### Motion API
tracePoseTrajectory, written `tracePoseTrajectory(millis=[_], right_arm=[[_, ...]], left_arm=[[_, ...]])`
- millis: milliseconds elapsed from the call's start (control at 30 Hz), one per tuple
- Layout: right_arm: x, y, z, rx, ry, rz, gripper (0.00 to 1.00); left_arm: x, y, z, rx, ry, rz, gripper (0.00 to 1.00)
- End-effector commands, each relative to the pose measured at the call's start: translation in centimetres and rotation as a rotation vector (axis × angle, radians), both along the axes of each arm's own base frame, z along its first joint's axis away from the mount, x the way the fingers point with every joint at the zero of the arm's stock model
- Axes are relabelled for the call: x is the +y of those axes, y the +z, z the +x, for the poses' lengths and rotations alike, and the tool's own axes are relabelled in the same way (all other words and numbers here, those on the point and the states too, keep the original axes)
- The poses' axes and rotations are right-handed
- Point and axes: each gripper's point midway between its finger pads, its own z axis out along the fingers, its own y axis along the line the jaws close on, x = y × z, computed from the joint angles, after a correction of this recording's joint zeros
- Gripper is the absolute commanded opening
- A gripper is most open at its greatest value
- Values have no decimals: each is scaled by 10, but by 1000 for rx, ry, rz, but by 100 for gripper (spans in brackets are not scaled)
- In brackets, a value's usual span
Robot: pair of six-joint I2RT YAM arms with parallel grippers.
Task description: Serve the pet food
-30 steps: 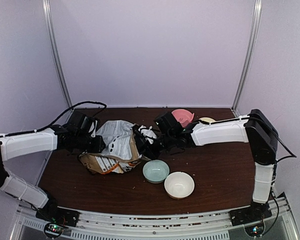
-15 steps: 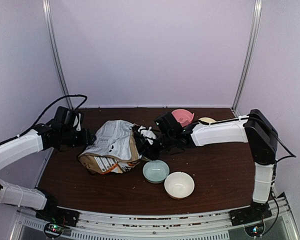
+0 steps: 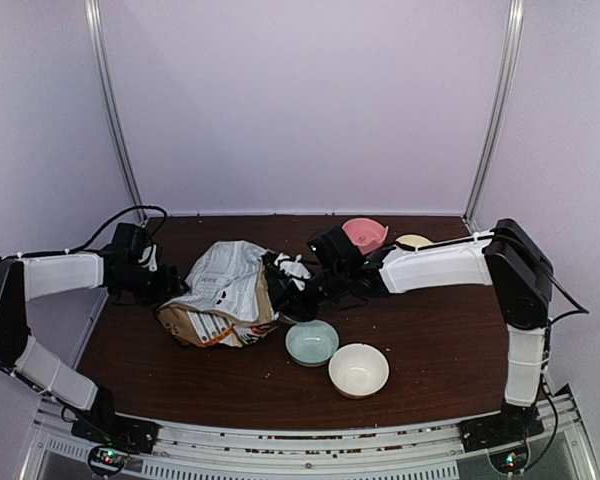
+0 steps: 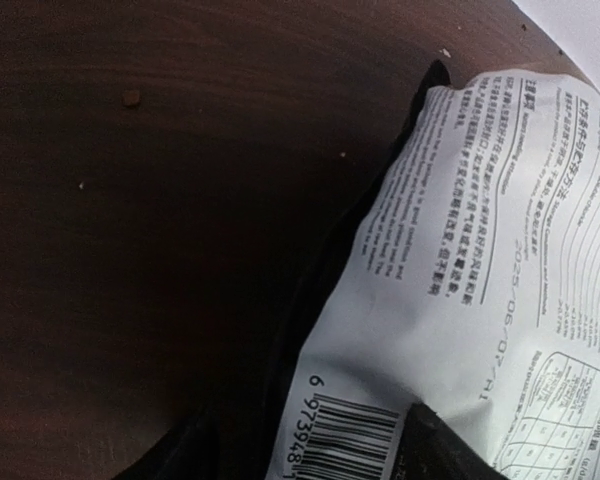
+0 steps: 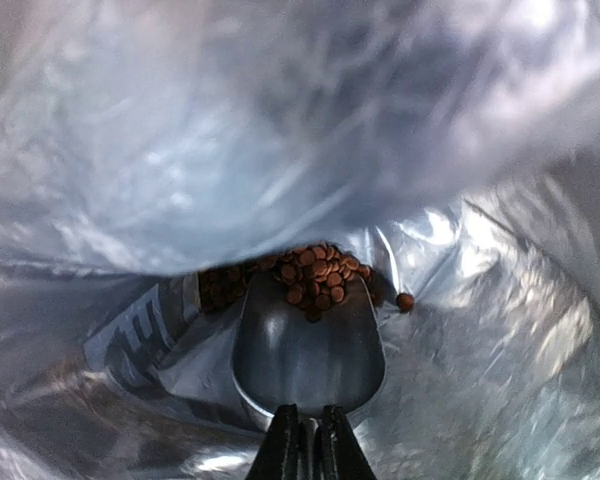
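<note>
The dark wood table (image 3: 430, 330) sits inside pale lilac walls, with the crumpled bag (image 3: 225, 290) lying on its side left of centre. My right gripper (image 5: 307, 425) is pinched tight on the thin handle of a metal scoop (image 5: 310, 350) pushed into the bag's foil mouth. The pet food (image 5: 315, 272) is heaped at the scoop's far lip, deep in the bag. My left gripper (image 3: 152, 280) hangs at the bag's left edge with its jaws spread, clamping nothing. That worries me: with the bag unheld, pulling the scoop out could drag it along or let the foil sag and knock pellets off. A tilt on the way to the pale blue bowl (image 3: 311, 342) just near the mouth would scatter kibble.
</note>
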Motion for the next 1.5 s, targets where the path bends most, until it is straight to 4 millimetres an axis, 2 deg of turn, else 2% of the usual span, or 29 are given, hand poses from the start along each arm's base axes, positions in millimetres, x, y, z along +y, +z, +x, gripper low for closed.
tracePoseTrajectory(millis=[0,100,333,467,667,767,867,967,1067,1167,1233,1367,1400,1467], right_arm=[[13,-24,-20,44,99,-44,0],[19,-31,-21,48,116,-67,0],[27,-52,-16,45,109,-134,0],[36,-57,-14,43,104,-142,0],[53,-59,-9,38,80,-123,0],[59,-57,-8,38,74,-93,0],[61,-58,-8,47,65,-80,0],[56,-58,-8,48,54,-79,0],[48,-54,-12,53,36,-53,0],[43,-50,-15,36,32,-41,0],[42,-52,-15,36,38,-53,0],[43,-52,-16,34,48,-62,0],[43,-50,-16,32,49,-59,0],[44,-48,-15,28,48,-57,0]], left_arm=[[-34,-9,0,-18,-111,-154,58],[-38,-8,-3,-34,-133,-181,43],[-48,-4,-11,-58,-202,-217,0],[-62,19,-13,-152,-299,-241,0],[-89,76,-25,-350,-461,-227,0],[-97,90,-30,-392,-498,-175,0],[-90,86,-30,-359,-475,-89,0],[-53,73,-22,-279,-332,93,0],[-17,72,-19,-252,-188,131,9],[20,73,-15,-237,-20,144,36],[40,67,-11,-209,57,150,51],[72,32,-1,-91,168,150,59],[77,26,2,-71,186,138,63],[73,16,5,-44,180,103,67]])
